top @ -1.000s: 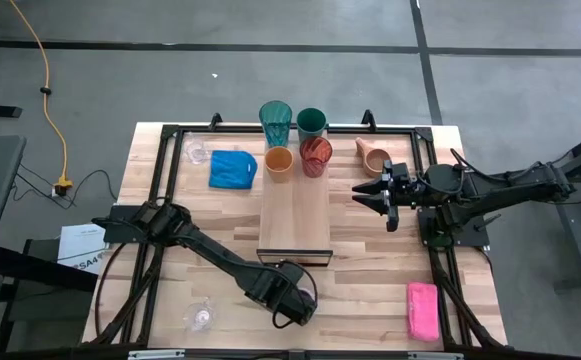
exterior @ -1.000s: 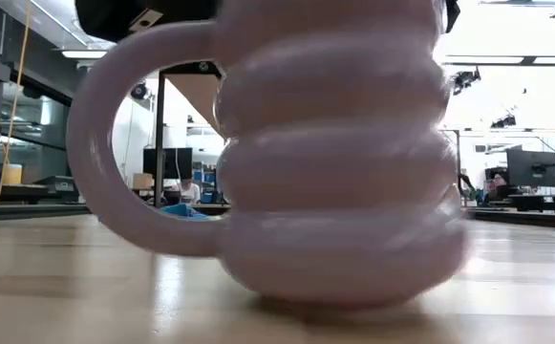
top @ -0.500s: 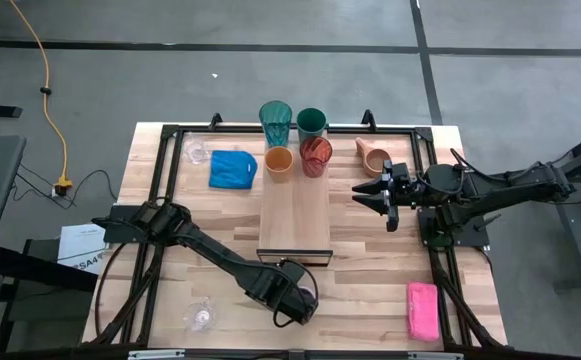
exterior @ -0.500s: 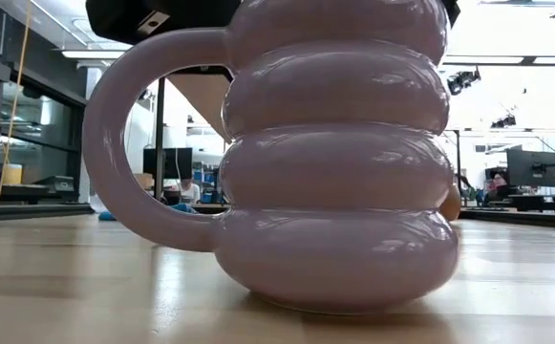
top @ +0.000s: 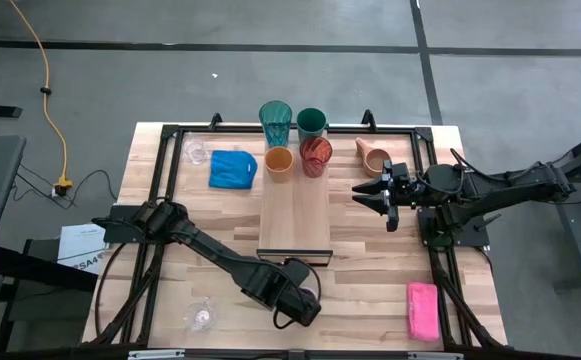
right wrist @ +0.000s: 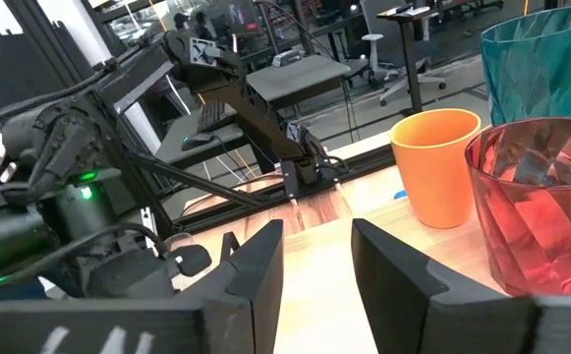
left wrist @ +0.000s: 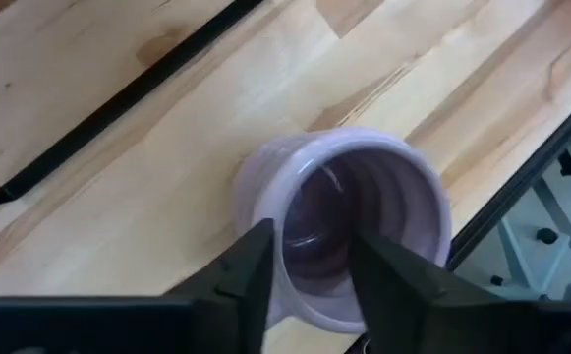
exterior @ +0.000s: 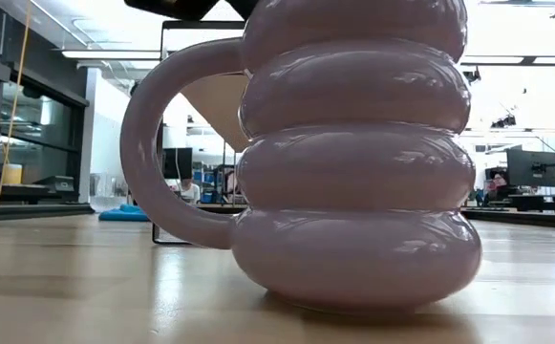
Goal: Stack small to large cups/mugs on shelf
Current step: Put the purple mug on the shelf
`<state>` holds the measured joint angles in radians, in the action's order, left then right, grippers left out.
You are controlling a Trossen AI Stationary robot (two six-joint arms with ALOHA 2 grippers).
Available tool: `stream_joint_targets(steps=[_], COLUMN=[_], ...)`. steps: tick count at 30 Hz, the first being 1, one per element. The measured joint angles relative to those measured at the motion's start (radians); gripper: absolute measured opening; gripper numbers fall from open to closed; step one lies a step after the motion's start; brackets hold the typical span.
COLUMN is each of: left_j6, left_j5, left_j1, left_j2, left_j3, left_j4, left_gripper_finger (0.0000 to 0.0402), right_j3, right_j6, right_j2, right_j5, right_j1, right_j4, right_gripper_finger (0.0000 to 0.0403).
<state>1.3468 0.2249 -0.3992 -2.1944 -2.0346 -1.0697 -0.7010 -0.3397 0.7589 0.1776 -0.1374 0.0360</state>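
The left end effector (left wrist: 310,270) straddled the lavender mug's (left wrist: 349,231) rim, fingers parted, mug upright on the table (top: 370,290) near the shelf (top: 295,215). The right end effector (top: 370,192) hovered open beside the shelf.

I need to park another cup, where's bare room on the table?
Free: the light-wood shelf board, bare below the orange cup and red cup. Crowded: the far edge, with the teal tumbler and dark green cup.

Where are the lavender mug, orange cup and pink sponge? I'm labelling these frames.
lavender mug (left wrist: 364,197), left wrist view, on its rim.
orange cup (top: 278,160), high view, on its open mouth.
pink sponge (top: 422,309), high view, on its top face.
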Motion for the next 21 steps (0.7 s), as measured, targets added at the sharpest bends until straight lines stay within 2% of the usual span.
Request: stream_joint_targets(steps=[6,10,16,21], left_j6=[-0.048,-0.064,-0.132,-0.266], left_j5=[0.019,0.022,0.039,0.053], left_j1=[0.000,0.000,0.000,-0.008], left_j2=[0.000,0.000,-0.001,0.001], left_j3=[-0.057,-0.080,-0.164,-0.324], left_j4=[-0.026,-0.031,-0.063,-0.141], left_gripper_finger=[0.0222,0.0264,0.0282,0.0282], right_j3=[0.000,0.000,0.000,0.000], right_j6=[0.000,0.000,0.000,0.000], right_j2=[0.000,0.000,0.000,0.000], right_j5=[0.000,0.000,0.000,0.000], right_j1=[0.000,0.000,0.000,0.000], right_j4=[0.001,0.001,0.001,0.002], right_gripper_finger=[0.0114,0.0114,0.0114,0.0114])
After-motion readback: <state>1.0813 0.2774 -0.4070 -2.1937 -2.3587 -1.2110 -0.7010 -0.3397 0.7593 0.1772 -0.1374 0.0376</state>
